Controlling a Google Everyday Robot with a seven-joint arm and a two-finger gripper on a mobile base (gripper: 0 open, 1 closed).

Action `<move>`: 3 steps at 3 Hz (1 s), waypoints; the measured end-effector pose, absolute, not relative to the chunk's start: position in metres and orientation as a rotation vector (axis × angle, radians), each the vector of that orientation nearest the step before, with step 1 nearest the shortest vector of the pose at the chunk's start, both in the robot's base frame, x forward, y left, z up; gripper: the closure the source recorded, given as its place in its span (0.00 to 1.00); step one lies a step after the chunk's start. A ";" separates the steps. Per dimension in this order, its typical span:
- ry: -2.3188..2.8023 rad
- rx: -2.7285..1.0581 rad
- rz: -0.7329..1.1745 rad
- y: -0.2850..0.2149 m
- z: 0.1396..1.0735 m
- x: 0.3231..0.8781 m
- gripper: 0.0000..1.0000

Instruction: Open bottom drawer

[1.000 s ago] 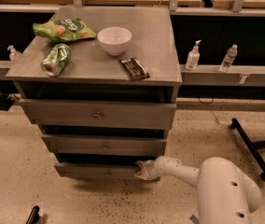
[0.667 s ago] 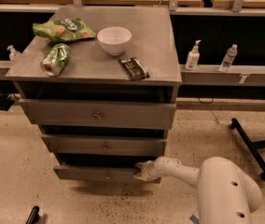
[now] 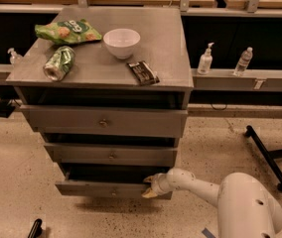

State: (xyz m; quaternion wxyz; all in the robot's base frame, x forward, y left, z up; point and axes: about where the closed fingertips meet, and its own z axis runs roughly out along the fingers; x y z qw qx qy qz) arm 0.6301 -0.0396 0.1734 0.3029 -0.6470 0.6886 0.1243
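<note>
A grey wooden cabinet has three drawers. The bottom drawer (image 3: 101, 188) is the lowest front, with a small round knob (image 3: 113, 194), and it stands pulled out a little, with a dark gap above it. My gripper (image 3: 151, 186) is at the right end of that drawer front, at its top edge, on the end of my white arm (image 3: 200, 188) reaching in from the lower right. The middle drawer (image 3: 111, 154) and top drawer (image 3: 104, 121) sit above it.
On the cabinet top (image 3: 166, 43) lie a green chip bag (image 3: 67, 32), a green can (image 3: 58, 63) on its side, a white bowl (image 3: 121, 42) and a dark snack bar (image 3: 142, 73). A sanitizer bottle (image 3: 205, 59) and water bottle (image 3: 243, 61) stand on the right ledge. A black stand leg (image 3: 265, 155) lies on the floor.
The bottom drawer front has come forward a little with my gripper at its right end. The view has not shifted.
</note>
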 end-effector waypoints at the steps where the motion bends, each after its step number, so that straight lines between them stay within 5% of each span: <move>1: 1.793 -1.707 0.380 -0.036 0.177 0.616 0.18; 3: 1.598 -1.644 0.675 -0.019 0.207 0.518 0.17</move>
